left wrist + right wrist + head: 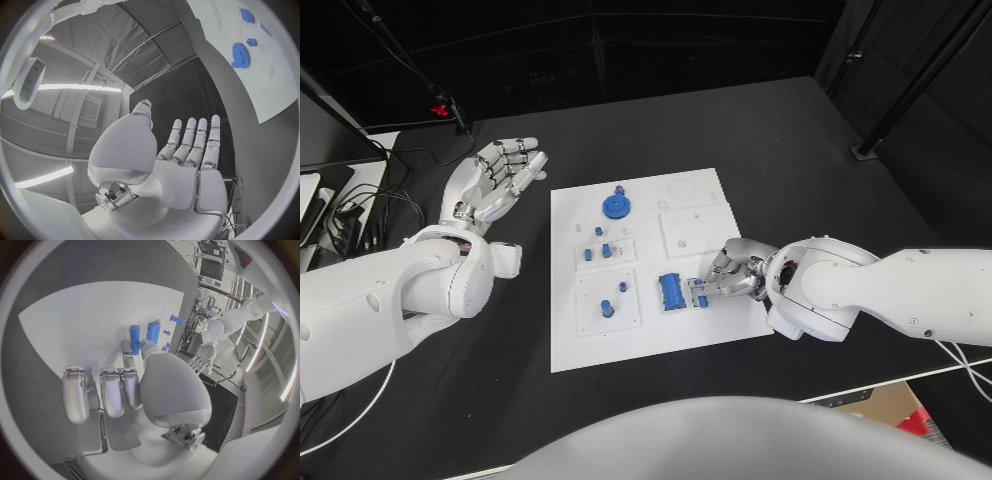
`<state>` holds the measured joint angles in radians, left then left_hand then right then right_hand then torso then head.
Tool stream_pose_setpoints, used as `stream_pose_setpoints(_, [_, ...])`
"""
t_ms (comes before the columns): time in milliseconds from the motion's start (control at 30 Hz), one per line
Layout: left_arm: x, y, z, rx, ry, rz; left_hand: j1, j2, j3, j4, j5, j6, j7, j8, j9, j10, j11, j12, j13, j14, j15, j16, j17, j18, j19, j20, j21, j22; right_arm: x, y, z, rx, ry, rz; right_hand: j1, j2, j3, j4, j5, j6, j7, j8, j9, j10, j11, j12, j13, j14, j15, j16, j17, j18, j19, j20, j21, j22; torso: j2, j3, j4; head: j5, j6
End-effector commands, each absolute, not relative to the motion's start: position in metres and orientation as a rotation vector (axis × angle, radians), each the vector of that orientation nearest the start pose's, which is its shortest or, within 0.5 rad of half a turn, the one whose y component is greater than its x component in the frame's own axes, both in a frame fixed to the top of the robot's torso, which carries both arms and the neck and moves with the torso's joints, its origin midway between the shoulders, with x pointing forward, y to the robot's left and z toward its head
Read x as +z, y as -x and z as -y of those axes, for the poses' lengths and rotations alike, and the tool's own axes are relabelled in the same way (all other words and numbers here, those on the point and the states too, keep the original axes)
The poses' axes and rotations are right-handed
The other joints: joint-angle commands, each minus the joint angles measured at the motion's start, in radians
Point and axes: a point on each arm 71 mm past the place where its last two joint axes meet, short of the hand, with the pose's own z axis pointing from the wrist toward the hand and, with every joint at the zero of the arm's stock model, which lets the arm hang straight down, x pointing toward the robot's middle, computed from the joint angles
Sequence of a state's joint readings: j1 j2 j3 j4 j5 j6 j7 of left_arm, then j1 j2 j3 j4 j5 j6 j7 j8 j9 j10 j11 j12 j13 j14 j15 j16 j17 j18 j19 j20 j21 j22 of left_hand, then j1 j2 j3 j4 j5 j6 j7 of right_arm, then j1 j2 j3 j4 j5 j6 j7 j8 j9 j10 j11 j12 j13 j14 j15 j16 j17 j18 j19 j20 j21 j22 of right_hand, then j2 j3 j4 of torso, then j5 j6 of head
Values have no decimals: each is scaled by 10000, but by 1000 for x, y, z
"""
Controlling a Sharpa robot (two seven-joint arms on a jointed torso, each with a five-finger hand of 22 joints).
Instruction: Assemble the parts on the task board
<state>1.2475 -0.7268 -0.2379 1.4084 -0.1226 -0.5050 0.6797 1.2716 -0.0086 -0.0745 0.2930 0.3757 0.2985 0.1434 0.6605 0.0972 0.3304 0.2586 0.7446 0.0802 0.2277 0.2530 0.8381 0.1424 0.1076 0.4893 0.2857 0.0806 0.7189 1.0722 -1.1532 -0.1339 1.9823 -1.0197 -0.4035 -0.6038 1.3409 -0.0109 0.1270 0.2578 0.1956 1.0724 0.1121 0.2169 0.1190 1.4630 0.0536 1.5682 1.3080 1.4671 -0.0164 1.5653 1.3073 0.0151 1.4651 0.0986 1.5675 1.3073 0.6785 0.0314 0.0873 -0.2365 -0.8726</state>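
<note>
Task board (646, 340) carries blue parts (671, 291); right robot hand (727, 277) touches them, wrist view shows no grasp; left robot hand (496, 178) spread, empty.

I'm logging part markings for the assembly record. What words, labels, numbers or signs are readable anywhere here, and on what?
None can be read.
The task board shows only faint outlines, no legible lettering.
The blue gear and the other blue parts bear no visible marks.
The left hand and right hand carry no readable label.
</note>
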Motion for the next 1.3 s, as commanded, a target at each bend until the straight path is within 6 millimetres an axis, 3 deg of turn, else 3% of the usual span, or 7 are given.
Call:
stream_pose_setpoints(33, [-202,-491,-192,-14687,7166,-12297,3,111,-65,-5,58,-51,1519,51,-9,-81,-13,33,-9,84,-20,31,-9,-86,0,31,33,-9,-249,-349,241,4527,-5704,-21755,73,31,-102,16,-114,102,2,-78,-21,1077,-72,26,2628,1037,-46,55,2635,-151,1057,-79,33,2635,-1,-4,-4,19,0])
stream_pose_setpoints(567, [-202,-491,-193,-14677,7184,-12315,3,111,-65,-5,58,-51,1519,51,-9,-81,-13,33,-9,84,-20,31,-9,-86,0,31,33,-9,-249,-352,238,4505,-5312,-21641,-9,104,-575,295,-845,196,27,-254,-57,1077,-51,26,2628,1037,-39,55,2635,-151,1057,-77,33,2635,0,-1,1,54,0])
stream_pose_setpoints(1300, [-202,-491,-193,-14670,7205,-12350,10,119,-72,-5,65,-59,1519,63,-17,-81,-14,48,-18,86,-20,43,-25,-86,-5,31,33,-12,-249,-352,236,4570,-5231,-21604,-505,77,-1391,335,-1158,272,57,-426,-81,1077,-23,26,2628,1037,-18,55,2635,-151,1057,-58,33,2635,-1,-2,2,74,0])
